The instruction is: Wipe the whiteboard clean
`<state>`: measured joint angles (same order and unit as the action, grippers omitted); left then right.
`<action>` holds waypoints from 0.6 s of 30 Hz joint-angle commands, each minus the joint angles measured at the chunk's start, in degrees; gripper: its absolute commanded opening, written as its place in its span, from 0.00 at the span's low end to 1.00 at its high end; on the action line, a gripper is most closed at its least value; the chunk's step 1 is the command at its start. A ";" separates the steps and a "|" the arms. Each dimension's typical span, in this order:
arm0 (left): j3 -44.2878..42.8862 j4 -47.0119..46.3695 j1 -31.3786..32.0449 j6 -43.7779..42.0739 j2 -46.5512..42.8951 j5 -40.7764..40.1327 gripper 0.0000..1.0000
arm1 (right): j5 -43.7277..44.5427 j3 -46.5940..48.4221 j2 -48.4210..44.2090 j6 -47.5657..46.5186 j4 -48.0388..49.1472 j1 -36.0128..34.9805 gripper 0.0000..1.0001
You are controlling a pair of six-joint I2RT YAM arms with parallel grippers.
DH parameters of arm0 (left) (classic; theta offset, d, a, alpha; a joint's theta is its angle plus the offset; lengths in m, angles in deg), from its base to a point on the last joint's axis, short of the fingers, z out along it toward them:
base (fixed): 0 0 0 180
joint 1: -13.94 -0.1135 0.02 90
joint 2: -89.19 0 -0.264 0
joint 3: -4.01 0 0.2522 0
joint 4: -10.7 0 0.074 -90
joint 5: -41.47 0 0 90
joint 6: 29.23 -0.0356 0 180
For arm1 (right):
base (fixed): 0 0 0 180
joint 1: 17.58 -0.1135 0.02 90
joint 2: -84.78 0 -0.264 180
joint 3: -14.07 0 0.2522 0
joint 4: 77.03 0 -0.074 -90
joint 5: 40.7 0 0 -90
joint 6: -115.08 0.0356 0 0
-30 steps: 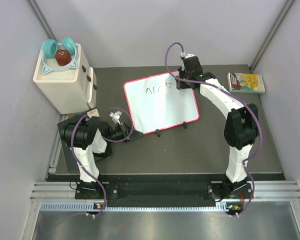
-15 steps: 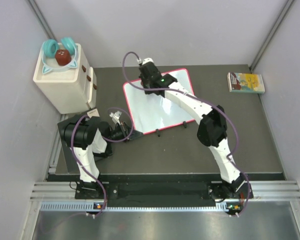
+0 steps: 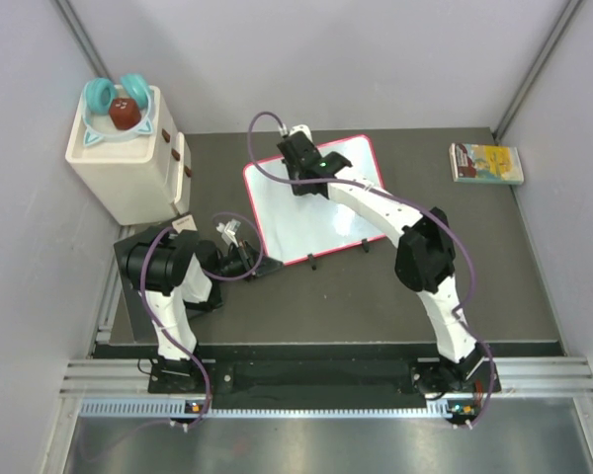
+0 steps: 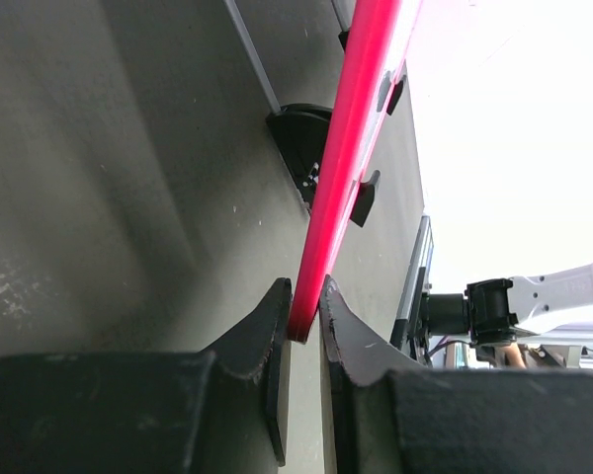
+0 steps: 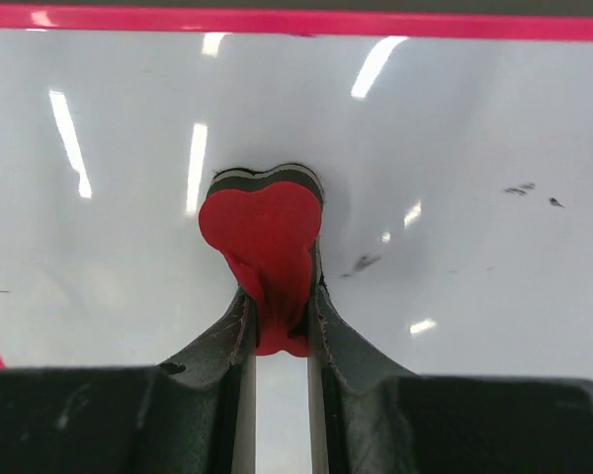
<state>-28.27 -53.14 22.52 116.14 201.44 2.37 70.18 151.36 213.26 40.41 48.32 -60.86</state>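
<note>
- Right wrist only: right gripper (image 5: 277,296) clamped on red eraser (image 5: 264,222), pressed against whiteboard (image 5: 474,118).
- Left wrist only: left gripper (image 4: 304,301) pinching whiteboard's near-left edge.
- Long axis left-right, right end farther.

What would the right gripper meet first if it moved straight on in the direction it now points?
The whiteboard. The right gripper is shut on a red heart-shaped eraser, which seems to press on the white surface, so it has hardly any free way.
</note>
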 commanded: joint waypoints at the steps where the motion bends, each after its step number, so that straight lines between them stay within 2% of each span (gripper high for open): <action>1: 1.56 -19.52 0.03 -2.90 -0.36 0.26 0.00 | 3.02 -10.65 -3.67 0.67 -1.93 8.20 0.00; 6: 1.47 -19.60 0.03 -2.99 -0.45 0.35 0.00 | 1.80 -21.02 -9.83 0.31 3.25 14.45 0.00; 9: 1.39 -19.60 0.03 -2.99 -0.45 0.35 0.00 | 0.91 -22.80 -11.33 -0.91 5.19 17.27 0.00; 18: 1.56 -19.52 0.21 -3.08 -0.63 0.26 0.00 | -3.92 -14.90 -9.31 -4.43 6.17 15.61 0.00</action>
<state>-28.23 -54.56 22.85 116.12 201.41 3.04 66.99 132.74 200.85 38.68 52.56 -44.10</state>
